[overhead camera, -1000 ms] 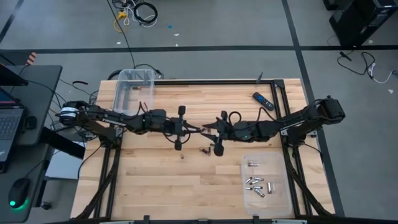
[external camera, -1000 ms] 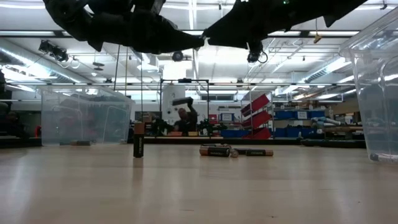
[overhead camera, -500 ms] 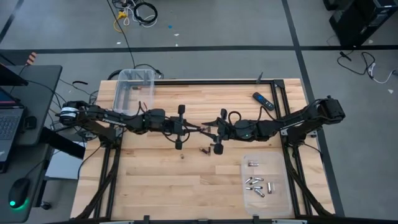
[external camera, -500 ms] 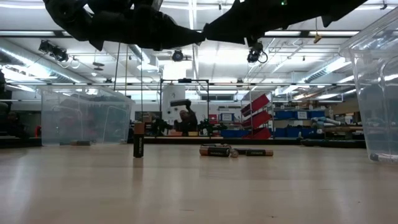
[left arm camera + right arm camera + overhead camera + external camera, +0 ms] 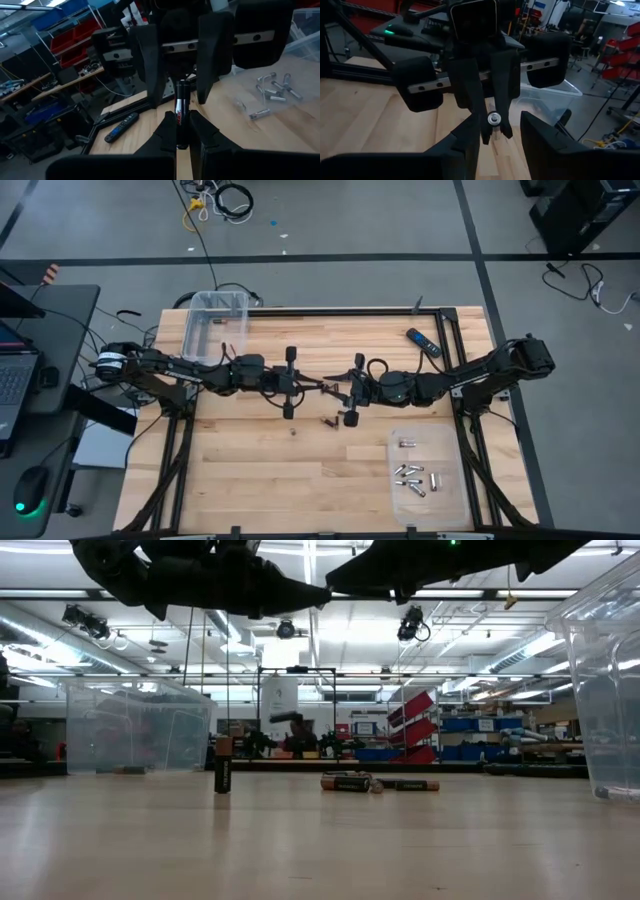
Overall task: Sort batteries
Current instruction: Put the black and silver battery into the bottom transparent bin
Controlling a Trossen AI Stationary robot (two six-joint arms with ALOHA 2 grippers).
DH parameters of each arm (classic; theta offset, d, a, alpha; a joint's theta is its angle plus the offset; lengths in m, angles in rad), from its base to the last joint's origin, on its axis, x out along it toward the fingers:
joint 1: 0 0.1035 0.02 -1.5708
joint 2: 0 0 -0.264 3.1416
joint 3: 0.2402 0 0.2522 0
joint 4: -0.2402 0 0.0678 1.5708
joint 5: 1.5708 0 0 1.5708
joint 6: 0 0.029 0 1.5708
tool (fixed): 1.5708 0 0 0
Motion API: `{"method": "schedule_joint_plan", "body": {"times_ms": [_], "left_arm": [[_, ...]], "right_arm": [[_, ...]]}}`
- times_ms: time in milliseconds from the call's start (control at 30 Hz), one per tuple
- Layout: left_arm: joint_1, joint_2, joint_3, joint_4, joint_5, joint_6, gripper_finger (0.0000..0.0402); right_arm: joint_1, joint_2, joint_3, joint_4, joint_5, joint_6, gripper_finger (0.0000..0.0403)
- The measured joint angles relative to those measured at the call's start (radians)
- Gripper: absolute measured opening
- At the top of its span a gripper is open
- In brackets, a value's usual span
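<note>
Overhead, one battery (image 5: 181,112) clamped in left gripper (image 5: 181,131) (right gripper (image 5: 492,131) parted, empty).

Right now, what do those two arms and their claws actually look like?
Both arms are dark, slim and jointed, with black cables looping along them. Each ends in a gripper: the left gripper and right gripper each have a silvery crossbar with screws, bulky black blocks at its ends, and two flat, tapering black fingers.

Bright, even light falls from long white ceiling strip lamps (image 5: 90,587), leaving the dark arms overhead as silhouettes in the low view. The pale wooden tabletop (image 5: 250,470) shows only soft shadows. Both wrist views are dimmer, with their nearest dark fingers (image 5: 165,135) blurred.
</note>
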Motion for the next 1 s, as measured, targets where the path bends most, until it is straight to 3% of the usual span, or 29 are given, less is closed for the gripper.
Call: {"method": "schedule_joint_plan", "body": {"times_ms": [467, 633, 767, 1000], "left_arm": [[0.000, 0.000, 0.000, 0.013, -0.008, -0.004, 0.0008], [0.000, 0.000, 0.000, 0.011, -0.020, -0.016, 0.0010], [0.000, 0.000, 0.000, 0.015, -0.033, -0.033, 0.0039], [0.000, 0.001, 0.000, -0.010, -0.053, -0.055, 0.0126]], "right_arm": [[-0.005, 0.000, -0.001, -0.002, 0.000, -0.010, 0.0014], [-0.009, 0.000, -0.001, -0.003, 0.003, -0.004, 0.0008], [-0.010, 0.000, -0.001, 0.002, 0.019, -0.007, 0.0004], [-0.003, -0.004, -0.001, 0.014, 0.054, -0.026, 0.0004]]}}
